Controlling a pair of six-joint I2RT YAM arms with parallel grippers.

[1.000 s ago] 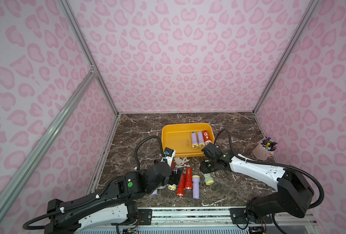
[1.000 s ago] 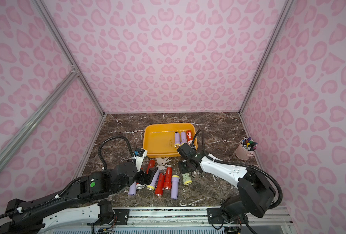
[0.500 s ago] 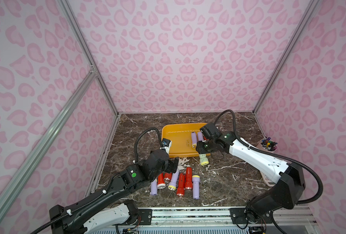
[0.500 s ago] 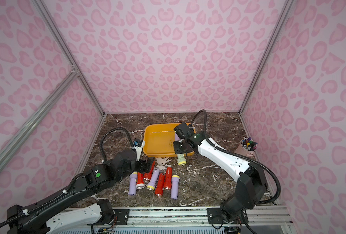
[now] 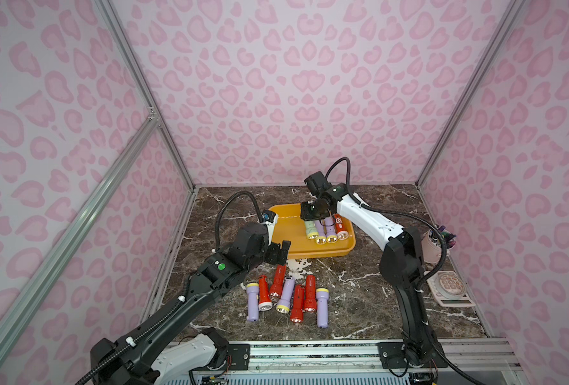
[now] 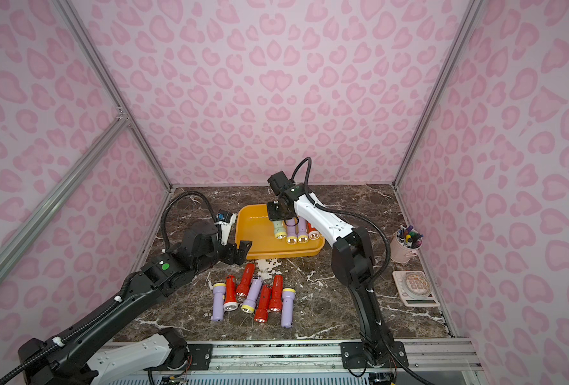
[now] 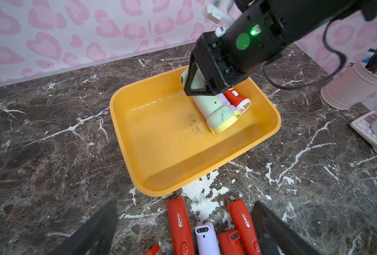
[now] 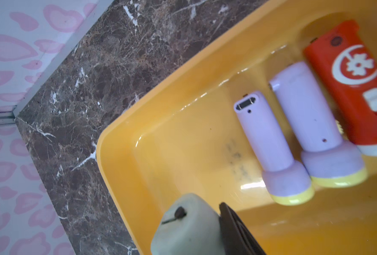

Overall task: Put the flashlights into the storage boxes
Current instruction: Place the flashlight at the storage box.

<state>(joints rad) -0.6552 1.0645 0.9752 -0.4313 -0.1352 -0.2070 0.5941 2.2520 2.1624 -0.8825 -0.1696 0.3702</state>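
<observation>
The yellow-orange storage box [image 5: 313, 255] lies at mid-table; two lilac flashlights [image 8: 269, 141] and a red one [image 8: 355, 84] lie side by side in it. My right gripper [image 5: 311, 216] is shut on the pale green flashlight [image 7: 218, 112], which tilts head-down inside the box next to the lilac pair. I cannot tell whether its head touches the floor. My left gripper [image 7: 185, 212] stands open and empty just off the box's near-left corner, above several loose red and lilac flashlights [image 5: 284, 295] on the marble.
A pink cup of markers [image 5: 434, 243] and a small white scale [image 5: 449, 286] sit by the right wall. Pink walls close in three sides, and a metal rail [image 5: 309, 353] runs along the front edge.
My right gripper has carried the pale green flashlight from the table in front of the box up and over into it. My left gripper moved level over the loose row toward the box, staying open.
</observation>
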